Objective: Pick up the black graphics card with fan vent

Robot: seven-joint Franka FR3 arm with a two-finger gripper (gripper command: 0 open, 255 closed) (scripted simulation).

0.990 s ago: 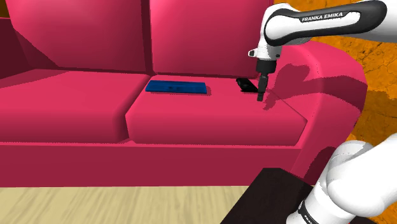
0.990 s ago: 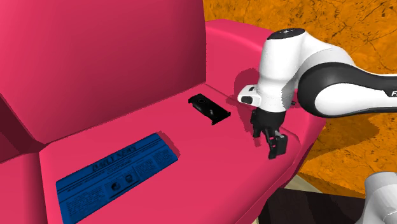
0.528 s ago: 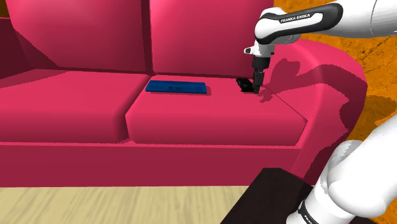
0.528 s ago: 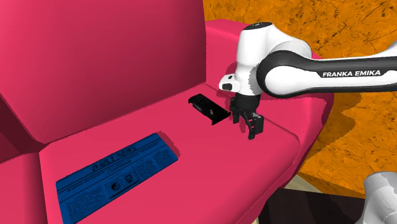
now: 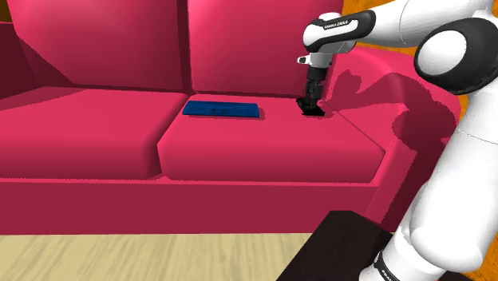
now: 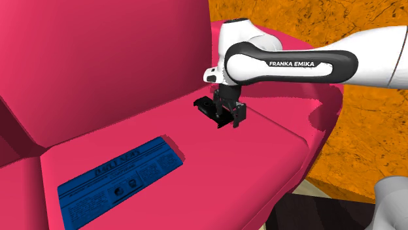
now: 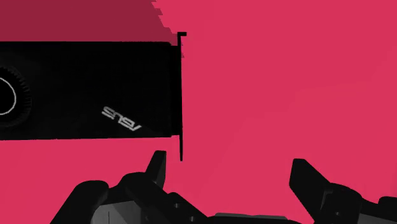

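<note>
Gripper point(image 6: 233, 119) swung over to the graphics card point(image 7: 89, 89), fingers spread and empty. It sat off-centre, so it might've just clipped the card's end.

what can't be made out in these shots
card: wrist view, the picture's edge cuts off one end and most of its fan
card again: shoulder view, the gripper covers most of it
contact: second exterior view, the black gripper merges with the black card, so touching or apart cannot be told
blue sheet: second exterior view, print too small to read
</note>
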